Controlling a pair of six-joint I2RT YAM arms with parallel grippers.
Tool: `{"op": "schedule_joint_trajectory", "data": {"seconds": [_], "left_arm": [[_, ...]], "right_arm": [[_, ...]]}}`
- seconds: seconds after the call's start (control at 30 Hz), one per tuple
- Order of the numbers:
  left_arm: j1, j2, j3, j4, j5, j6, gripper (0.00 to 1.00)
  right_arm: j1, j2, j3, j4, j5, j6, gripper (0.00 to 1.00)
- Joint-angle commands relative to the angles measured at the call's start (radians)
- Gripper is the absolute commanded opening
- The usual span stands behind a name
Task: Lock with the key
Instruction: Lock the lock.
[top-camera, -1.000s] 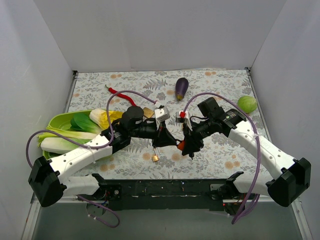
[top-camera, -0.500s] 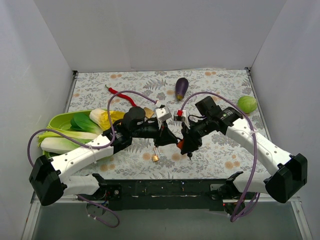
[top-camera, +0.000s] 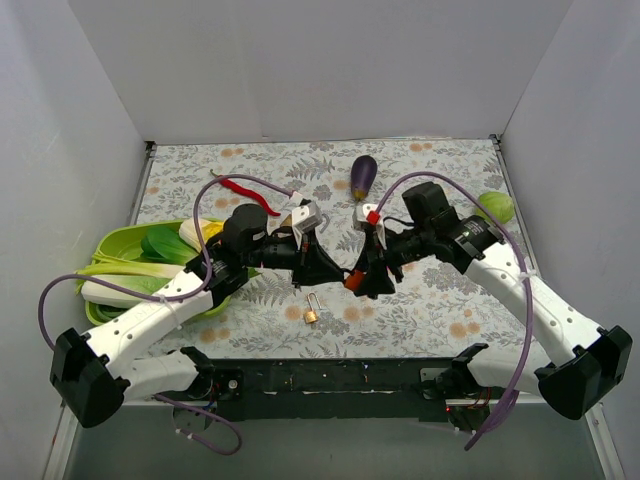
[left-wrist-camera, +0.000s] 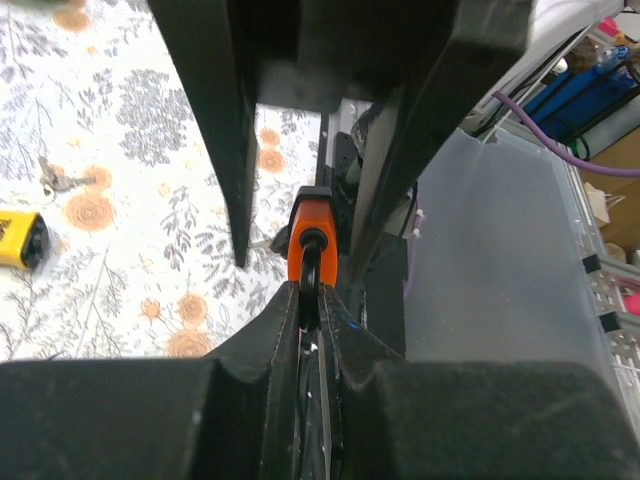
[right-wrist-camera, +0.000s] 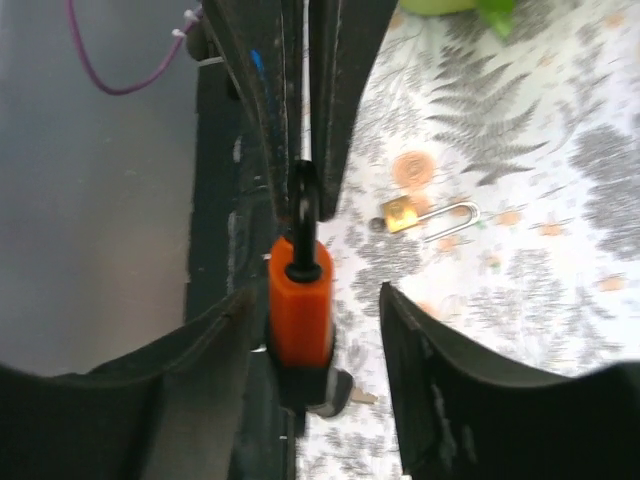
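An orange padlock (top-camera: 351, 283) with a black shackle hangs above the table's middle, between the two grippers. My left gripper (top-camera: 335, 272) is shut on the shackle (left-wrist-camera: 313, 262); the orange body (left-wrist-camera: 312, 235) shows just past its fingertips (left-wrist-camera: 290, 310). My right gripper (right-wrist-camera: 320, 300) is open around the padlock body (right-wrist-camera: 300, 305), which lies against its left finger (right-wrist-camera: 215, 340); the right finger stands apart. A dark-headed key (right-wrist-camera: 345, 390) sticks out of the padlock's underside.
A small brass padlock (top-camera: 312, 312) lies open on the floral mat below the grippers. A green tray (top-camera: 120, 245) of vegetables is at the left. An eggplant (top-camera: 363, 176), a red chili (top-camera: 240, 190) and a green fruit (top-camera: 497, 207) lie further back. Loose keys (left-wrist-camera: 55, 180) lie on the mat.
Both grippers have shifted a little away from the arm bases with the orange padlock between them. The left arm's wrist has swung left. The brass padlock has not moved.
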Motion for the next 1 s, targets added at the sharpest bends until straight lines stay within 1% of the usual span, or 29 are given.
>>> {"op": "schedule_joint_trajectory", "data": {"seconds": [0.0,0.03,0.1,0.13,0.27,0.37,0.5,0.67,0.73,0.93,0.97], "left_arm": [[0.042,-0.018,0.046,-0.033,0.104,-0.027,0.0],[0.06,-0.018,0.055,-0.034,0.107,-0.035,0.0],[0.078,-0.016,0.065,-0.036,0.13,-0.041,0.0],[0.091,-0.013,0.072,-0.042,0.129,-0.046,0.0],[0.109,-0.012,0.074,-0.034,0.141,-0.066,0.0],[0.114,-0.002,0.082,-0.025,0.136,-0.072,0.0],[0.117,0.013,0.089,-0.022,0.142,-0.078,0.0],[0.117,0.028,0.097,-0.002,0.145,-0.089,0.0],[0.117,0.034,0.1,0.005,0.146,-0.101,0.0],[0.117,0.039,0.097,0.019,0.144,-0.11,0.0],[0.117,0.039,0.095,0.021,0.142,-0.11,0.0]], "right_arm": [[-0.052,-0.01,0.084,0.069,-0.018,-0.007,0.68],[-0.087,-0.01,0.086,0.037,-0.019,-0.014,0.69],[-0.12,-0.014,0.105,-0.005,-0.024,-0.042,0.7],[-0.15,-0.011,0.112,-0.06,-0.027,-0.059,0.7],[-0.184,-0.012,0.116,-0.135,-0.063,-0.116,0.66],[-0.184,-0.018,0.089,-0.143,-0.108,-0.109,0.65],[-0.184,-0.024,0.06,-0.123,-0.131,-0.082,0.65],[-0.183,-0.017,0.032,-0.102,-0.151,-0.071,0.63],[-0.183,-0.009,0.021,-0.092,-0.156,-0.062,0.6],[-0.181,0.011,-0.008,-0.073,-0.146,-0.042,0.59],[-0.183,0.014,-0.009,-0.074,-0.149,-0.039,0.54]]}}
